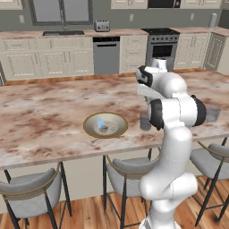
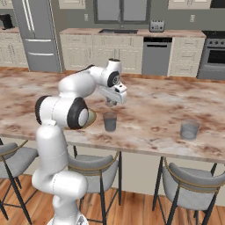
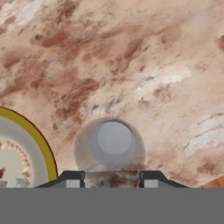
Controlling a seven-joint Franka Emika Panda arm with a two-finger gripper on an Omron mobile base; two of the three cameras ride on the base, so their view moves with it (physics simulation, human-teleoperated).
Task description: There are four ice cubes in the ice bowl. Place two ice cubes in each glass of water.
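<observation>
The gripper (image 2: 110,103) hangs over the near glass (image 2: 110,121), which shows in the hand view at 6 o'clock, just above the two tips. The jaws stand partly apart. Between them sits a brownish patch that looks like counter seen through the gap, so I cannot tell whether a cube is pinched there.

The bowl (image 1: 105,125) lies on the counter (image 1: 49,112) just beside this glass, at about 9 o'clock from it in the left base view. Pale blue ice (image 1: 102,125) shows inside the bowl; two cubes seem likely, but the count is too small to make out. The far glass (image 2: 190,130) stands well apart, at 3 o'clock from the near one in the right base view.

Neither glass shows its contents clearly: the near one looks plain grey from above, with no cube I can pick out. My judgement is that the task is early to midway, with the near glass being served now, the far glass yet to get its pair, and ice left in the bowl.
</observation>
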